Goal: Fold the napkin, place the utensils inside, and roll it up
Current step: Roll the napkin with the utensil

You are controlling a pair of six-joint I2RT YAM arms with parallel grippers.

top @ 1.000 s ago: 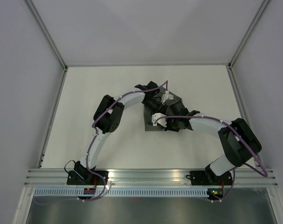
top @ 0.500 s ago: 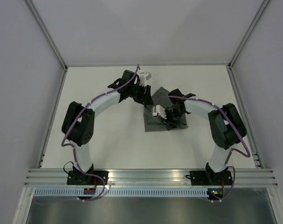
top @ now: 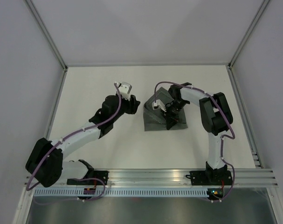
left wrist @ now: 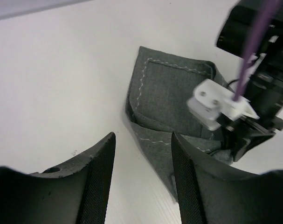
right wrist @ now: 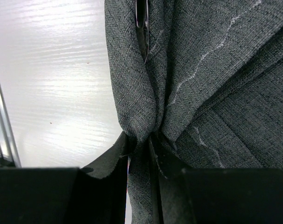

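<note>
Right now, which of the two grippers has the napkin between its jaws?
The right gripper: its jaws pinch the napkin. The left gripper is open and empty.

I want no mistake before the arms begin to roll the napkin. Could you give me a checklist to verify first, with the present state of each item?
1. Right fingers pinch a fold of the napkin: ok.
2. Left fingers open and off the napkin: ok.
3. Utensils inside: cannot tell; only a shiny sliver shows in a fold.
4. Napkin folded flat and neat: not ok, it is bunched at the grip.
5. Napkin lies fully on the table: ok.
</note>
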